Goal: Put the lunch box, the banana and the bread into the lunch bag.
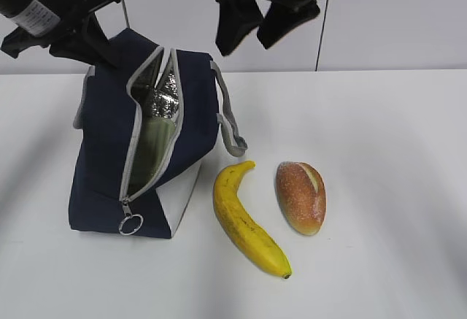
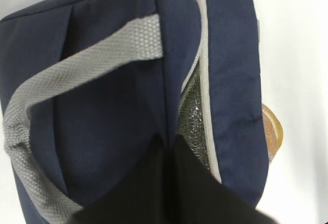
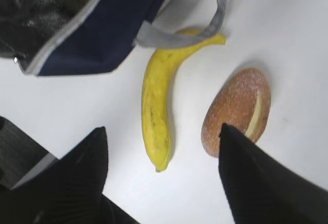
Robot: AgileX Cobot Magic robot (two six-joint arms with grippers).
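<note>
Nearest our exterior camera lies the banana (image 1: 248,220), dark tip toward us, stem curving away from the lunch bag (image 1: 109,166). Just to its right, apart from it, we see the bread (image 1: 300,196), pale split facing up. Both rest on the plain white worktop (image 1: 394,187), which meets a white wall behind.

We note the lunch bag standing left of the banana, its grey zipper (image 1: 149,140) parted so the silver foil lining (image 1: 164,100) shows; a ring pull (image 1: 130,225) hangs at the near end. Inside the opening we see a pale green surface (image 1: 153,144), probably the lunch box, though we cannot confirm it. One grey strap handle (image 1: 230,118) droops over the bag's right side toward the banana's stem; in the right wrist view this strap crosses the stem end.

Our left fingers (image 2: 166,147) are pressed together on the bag's navy fabric beside the zipper edge. Our right fingers (image 3: 164,155) stand wide apart, holding nothing, above the banana and bread.

A white label (image 1: 36,18) on the left arm carries print too small for us to read.
</note>
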